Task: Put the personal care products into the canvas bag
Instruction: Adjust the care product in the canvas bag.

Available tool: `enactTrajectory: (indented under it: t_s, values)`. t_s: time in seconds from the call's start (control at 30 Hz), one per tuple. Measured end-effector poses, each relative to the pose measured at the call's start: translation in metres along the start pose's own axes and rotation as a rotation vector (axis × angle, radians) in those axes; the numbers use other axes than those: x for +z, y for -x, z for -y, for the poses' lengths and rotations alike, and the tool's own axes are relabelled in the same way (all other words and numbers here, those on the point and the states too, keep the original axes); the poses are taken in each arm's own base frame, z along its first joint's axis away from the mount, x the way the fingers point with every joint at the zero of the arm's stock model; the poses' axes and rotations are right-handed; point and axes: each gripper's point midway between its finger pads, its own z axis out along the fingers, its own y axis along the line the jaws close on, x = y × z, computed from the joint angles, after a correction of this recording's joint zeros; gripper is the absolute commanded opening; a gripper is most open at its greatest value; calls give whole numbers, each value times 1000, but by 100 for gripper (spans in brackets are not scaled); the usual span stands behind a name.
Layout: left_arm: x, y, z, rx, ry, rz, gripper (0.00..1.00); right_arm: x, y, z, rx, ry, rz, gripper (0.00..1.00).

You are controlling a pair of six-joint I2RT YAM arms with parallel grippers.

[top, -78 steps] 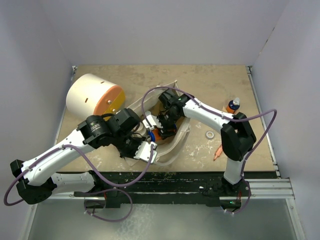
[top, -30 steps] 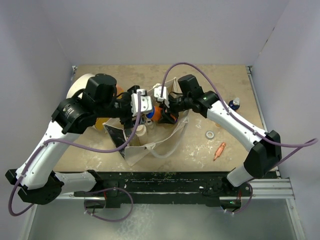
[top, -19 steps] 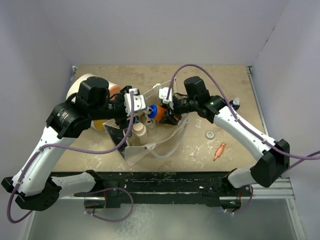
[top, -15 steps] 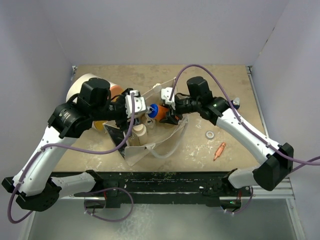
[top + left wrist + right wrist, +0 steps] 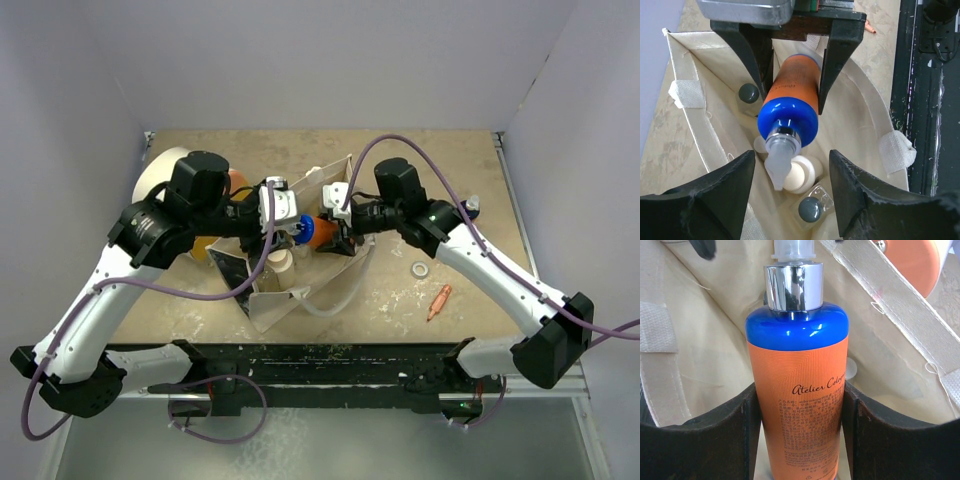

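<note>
Upper left of the overhead frame: big white drum (image 5: pixel 152 180) with an orange end, partly hidden behind the left arm (image 5: pixel 110 280). Just right of it, left gripper (image 5: pixel 277 207) hovering over the mouth of the canvas bag (image 5: pixel 272 302), jaws spread wide and gripping nothing. Centre of frame: bag standing open on the tan table (image 5: pixel 430 160). Above its mouth, orange bottle (image 5: pixel 312 230) with blue shoulder and silver collar, nozzle pointing left, pinched on both sides by the right gripper (image 5: pixel 335 233). Down inside the bag, in the left wrist view: dark-capped bottles (image 5: pixel 749 93) and a pale-capped bottle (image 5: pixel 801 175). Right side of the overhead frame: small bottle (image 5: pixel 466 207) peeking from behind the right arm (image 5: pixel 490 270), then a ring (image 5: pixel 420 269) and an orange stick (image 5: pixel 438 301) toward lower right.
</note>
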Motion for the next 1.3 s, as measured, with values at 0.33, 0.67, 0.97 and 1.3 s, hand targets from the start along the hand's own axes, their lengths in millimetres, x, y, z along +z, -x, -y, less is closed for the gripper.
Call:
enactTrajectory:
  t_s: [0.33, 0.67, 0.97, 1.3]
  values:
    - [3, 2, 1, 1, -17, 13, 46, 5, 2, -6, -14, 14, 13, 0]
    - [-1, -4, 7, 1, -13, 9, 44, 6, 0, -8, -5, 17, 10, 0]
    - [-1, -7, 7, 11, -4, 8, 26, 8, 0, -11, -7, 27, 10, 0]
    - [0, -8, 5, 23, 2, 7, 0, 8, 0, -11, -5, 24, 10, 9]
